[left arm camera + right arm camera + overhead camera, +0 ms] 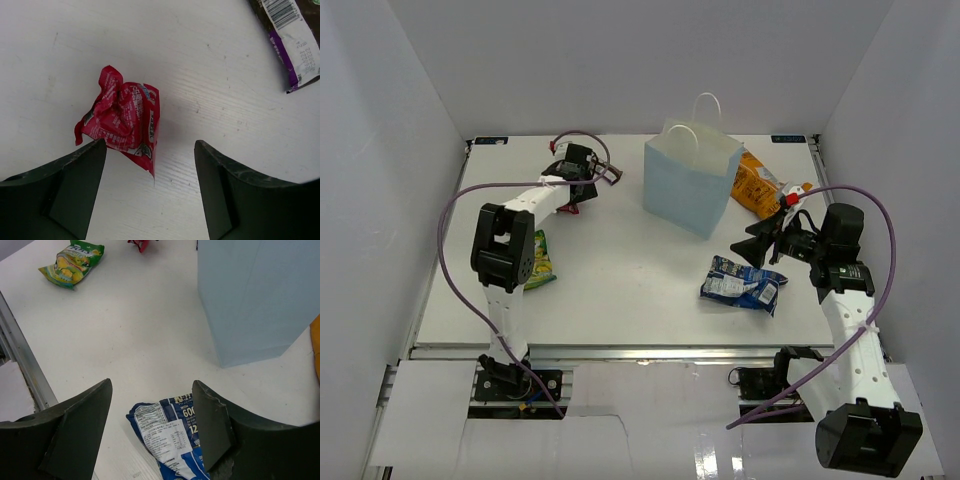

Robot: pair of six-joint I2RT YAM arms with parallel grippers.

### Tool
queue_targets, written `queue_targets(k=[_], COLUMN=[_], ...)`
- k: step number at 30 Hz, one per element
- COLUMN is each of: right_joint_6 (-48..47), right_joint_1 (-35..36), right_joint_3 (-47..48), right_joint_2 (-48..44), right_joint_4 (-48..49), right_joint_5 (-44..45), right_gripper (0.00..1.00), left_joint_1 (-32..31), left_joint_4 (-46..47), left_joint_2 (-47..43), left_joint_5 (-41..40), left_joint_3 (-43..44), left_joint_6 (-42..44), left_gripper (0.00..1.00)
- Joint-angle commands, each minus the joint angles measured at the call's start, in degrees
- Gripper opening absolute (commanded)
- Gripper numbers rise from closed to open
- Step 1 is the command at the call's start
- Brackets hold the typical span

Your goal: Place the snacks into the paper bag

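The light-blue paper bag [692, 185] stands upright at the back centre and also shows in the right wrist view [255, 300]. My left gripper [580, 190] is open and empty, its jaws [150, 150] just short of the tiny red wrapper [122, 117]. The dark brown bar [292, 35] lies beyond it. My right gripper [755, 245] is open and empty, hovering [151, 390] near the blue-white bag [172, 437], which also shows in the top view [742, 284]. The large orange bag [757, 185] lies right of the paper bag. The yellow-green packet [537, 260] lies by the left arm.
White walls close in the table [630, 290] at the back and on both sides. A metal rail [620, 352] runs along the near edge. A purple cable loops over each arm. A small red and white piece [788, 198] shows behind the right gripper.
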Motion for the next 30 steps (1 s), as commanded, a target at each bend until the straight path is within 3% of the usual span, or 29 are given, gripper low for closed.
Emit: queue_targets(k=[1, 9, 13, 16, 17, 21, 25, 30], right_joint_6=[-1.4, -1.3, -1.3, -1.5, -1.7, -1.7, -1.8, -2.0], right_joint_1=[0.0, 0.0, 0.0, 0.0, 0.0, 0.0, 0.0, 0.0], right_joint_3=[-0.4, -0.5, -1.3, -1.7, -1.8, -2.2, -2.7, -2.6], right_joint_2=[-1.1, -2.1, -2.5, -2.6, -2.7, -3.0, -3.4, -3.5], right_joint_4=[1.3, 1.5, 1.8, 2.1, 2.2, 2.5, 2.6, 2.7], right_joint_5=[-1.8, -2.3, -2.4, -1.9, -1.9, -2.1, -2.0, -1.8], right_gripper=[0.71, 0.72, 0.72, 0.72, 0.72, 0.72, 0.72, 0.72], left_joint_1=[0.0, -0.1, -0.1, -0.1, -0.1, -0.1, -0.4, -2.4], left_joint_4=[-3.2, -3.8, -4.6, -4.6, -4.6, -4.6, -4.3, 0.6], left_joint_2=[0.3, 4.7, 7.3, 7.6, 7.4, 5.2, -1.5, -14.9], left_joint_5=[-8.5, -11.2, -9.3, -9.2, -9.1, -8.5, -5.0, 5.3], left_joint_3=[3.6, 6.5, 8.0, 7.6, 7.4, 6.3, 4.8, 1.1], left_joint_6=[1.9, 6.1, 7.9, 8.6, 8.6, 9.1, 8.8, 10.1], left_gripper=[0.81, 0.75, 0.64, 0.41, 0.28, 0.01, 0.00, 0.00])
